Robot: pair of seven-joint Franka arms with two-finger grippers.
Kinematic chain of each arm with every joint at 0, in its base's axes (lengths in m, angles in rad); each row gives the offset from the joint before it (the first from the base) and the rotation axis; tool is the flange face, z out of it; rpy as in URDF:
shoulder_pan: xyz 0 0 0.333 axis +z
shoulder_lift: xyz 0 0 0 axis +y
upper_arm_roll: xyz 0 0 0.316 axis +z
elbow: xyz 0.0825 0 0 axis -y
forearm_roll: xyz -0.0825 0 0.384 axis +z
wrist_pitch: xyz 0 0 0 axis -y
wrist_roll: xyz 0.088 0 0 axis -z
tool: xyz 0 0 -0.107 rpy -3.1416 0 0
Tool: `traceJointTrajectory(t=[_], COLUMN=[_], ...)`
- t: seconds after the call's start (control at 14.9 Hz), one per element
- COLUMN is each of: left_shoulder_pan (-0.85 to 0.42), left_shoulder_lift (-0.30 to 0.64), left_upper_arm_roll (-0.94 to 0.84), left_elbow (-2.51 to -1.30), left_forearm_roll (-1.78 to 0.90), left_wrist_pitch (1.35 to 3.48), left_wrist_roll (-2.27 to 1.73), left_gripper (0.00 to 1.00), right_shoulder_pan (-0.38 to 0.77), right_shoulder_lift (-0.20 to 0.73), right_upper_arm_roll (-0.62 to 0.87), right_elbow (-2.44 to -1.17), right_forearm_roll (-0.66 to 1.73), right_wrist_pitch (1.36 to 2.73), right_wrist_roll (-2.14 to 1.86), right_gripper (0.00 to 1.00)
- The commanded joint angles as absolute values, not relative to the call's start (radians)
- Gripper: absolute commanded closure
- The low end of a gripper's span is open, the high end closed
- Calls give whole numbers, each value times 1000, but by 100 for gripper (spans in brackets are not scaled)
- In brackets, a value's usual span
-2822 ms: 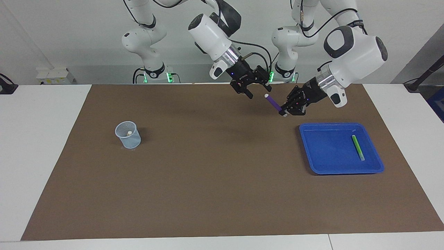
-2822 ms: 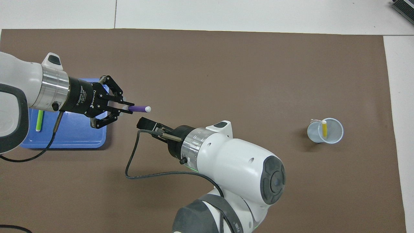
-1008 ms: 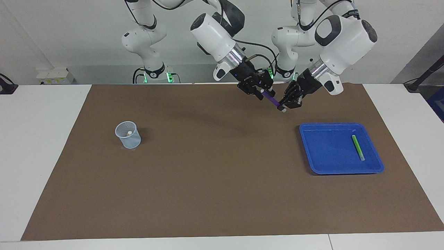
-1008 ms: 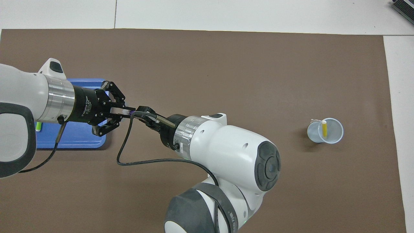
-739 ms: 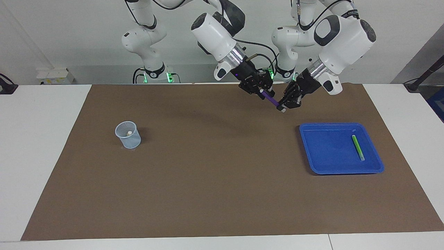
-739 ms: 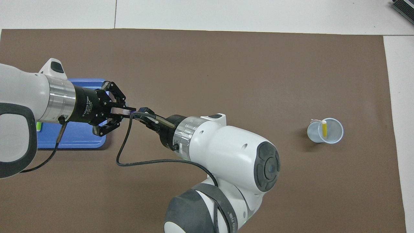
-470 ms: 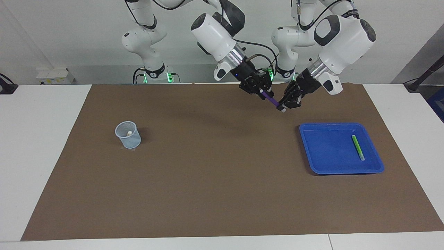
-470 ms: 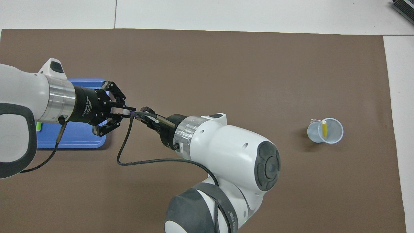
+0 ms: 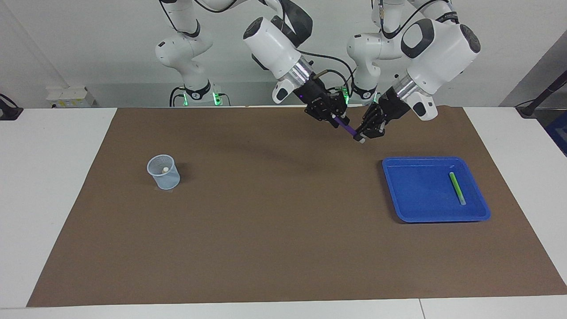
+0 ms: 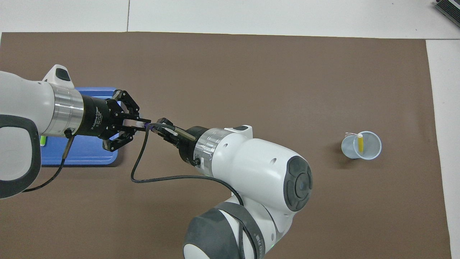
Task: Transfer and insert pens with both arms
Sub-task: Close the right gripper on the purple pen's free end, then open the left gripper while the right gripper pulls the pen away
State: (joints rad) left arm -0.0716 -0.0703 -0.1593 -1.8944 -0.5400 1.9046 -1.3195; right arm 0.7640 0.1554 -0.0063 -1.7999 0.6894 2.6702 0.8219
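Yellow pen (image 10: pixel 360 143) already in cup (image 10: pixel 370 154) — purple pen (image 9: pixel 348 128) mid-handover: left gripper (image 9: pixel 364 134) clamps it, right gripper (image 9: pixel 335 118) grip unclear (pen slants toward 10 o'clock). Green pen (image 9: pixel 456 188) waits in tray (image 9: pixel 412 195).

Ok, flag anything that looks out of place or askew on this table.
Nothing stands out. The purple pen is held in the air between both grippers, the green pen lies in the tray, and the yellow pen stands in the upright cup.
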Motion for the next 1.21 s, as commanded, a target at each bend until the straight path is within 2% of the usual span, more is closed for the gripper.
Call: traceJointTrajectory(t=[0.0,0.13,0.54,0.6,0.67,0.74,1.14], left_shoulder_pan=[-87,-87,-87,-87,-86,-84,-80], left_shoulder_lift=[-106,-106,-106,-106,-107,-107,-114], left_upper_arm_roll=[-147,-147,-147,-147,-147,-147,-147], left_elbow=[-1930,-1930,-1928,-1928,-1928,-1928,-1928], left_forearm_roll=[-528,-528,-528,-528,-528,-528,-528], left_wrist_pitch=[1928,1931,1927,1927,1925,1919,1917], left_wrist_roll=[-1342,-1342,-1341,-1339,-1347,-1344,-1336], left_gripper=[100,100,100,87,25,0,0], right_shoulder_pan=[755,749,721,721,719,718,667], right_shoulder_lift=[167,167,164,164,164,164,160], right_upper_arm_roll=[0,0,-2,0,-2,-2,-2], right_elbow=[-1789,-1792,-1805,-1805,-1805,-1805,-1821], right_forearm_roll=[676,676,683,683,683,683,683], right_wrist_pitch=[2661,2661,2658,2660,2660,2660,2616], right_wrist_roll=[841,841,839,839,839,839,754], right_gripper=[77,84,91,92,92,92,92])
